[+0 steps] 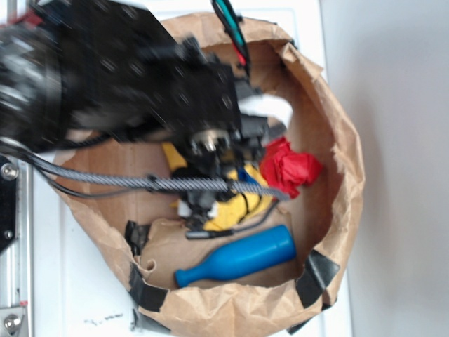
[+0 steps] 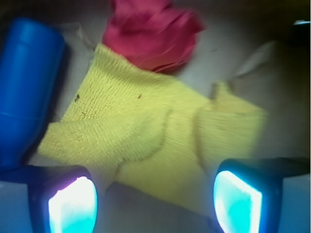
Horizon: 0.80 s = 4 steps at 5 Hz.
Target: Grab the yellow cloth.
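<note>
The yellow cloth (image 2: 150, 131) lies spread with folds on the floor of a brown paper bag (image 1: 344, 140); in the exterior view only parts of the yellow cloth (image 1: 228, 210) peek out under the black arm. My gripper (image 2: 154, 201) hangs just above the cloth's near edge, jaws wide apart with nothing between them. Its glowing fingertips (image 2: 73, 206) sit at the bottom corners of the wrist view. In the exterior view the gripper (image 1: 210, 193) is mostly hidden by the arm's body.
A red cloth wad (image 1: 289, 167) lies right beside the yellow cloth's far edge, the red wad (image 2: 153, 34) touching it. A blue plastic bottle (image 1: 238, 258) lies along the bag's front; the bottle (image 2: 26, 87) is in front of the cloth. Black tape patches (image 1: 316, 277) hold the bag rim.
</note>
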Tool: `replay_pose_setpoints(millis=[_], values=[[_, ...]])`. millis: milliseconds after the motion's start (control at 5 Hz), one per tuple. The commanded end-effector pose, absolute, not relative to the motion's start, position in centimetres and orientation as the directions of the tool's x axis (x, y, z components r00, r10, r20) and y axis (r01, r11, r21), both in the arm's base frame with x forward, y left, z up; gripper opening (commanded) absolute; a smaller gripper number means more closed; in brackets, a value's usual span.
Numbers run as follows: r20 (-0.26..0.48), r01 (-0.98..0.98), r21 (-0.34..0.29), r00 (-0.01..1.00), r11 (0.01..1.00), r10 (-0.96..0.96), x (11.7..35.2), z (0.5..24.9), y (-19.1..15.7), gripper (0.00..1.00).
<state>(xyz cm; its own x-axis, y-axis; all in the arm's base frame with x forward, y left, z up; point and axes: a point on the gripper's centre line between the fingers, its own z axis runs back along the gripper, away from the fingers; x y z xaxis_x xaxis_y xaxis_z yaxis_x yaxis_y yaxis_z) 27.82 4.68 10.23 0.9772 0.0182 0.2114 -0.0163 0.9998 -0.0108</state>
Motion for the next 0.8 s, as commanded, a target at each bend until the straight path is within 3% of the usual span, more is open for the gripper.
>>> replay_pose_setpoints(millis=[0, 200, 600], values=[[0.284, -0.045, 0.033, 0.958, 0.998, 0.033, 30.0, 10.1, 6.9, 1.00], [0.292, -0.076, 0.076, 0.955, 0.994, 0.051, 31.3, 8.3, 7.4, 1.00], [0.348, -0.102, 0.089, 0.935, 0.991, 0.065, 32.7, 7.2, 7.1, 1.00]])
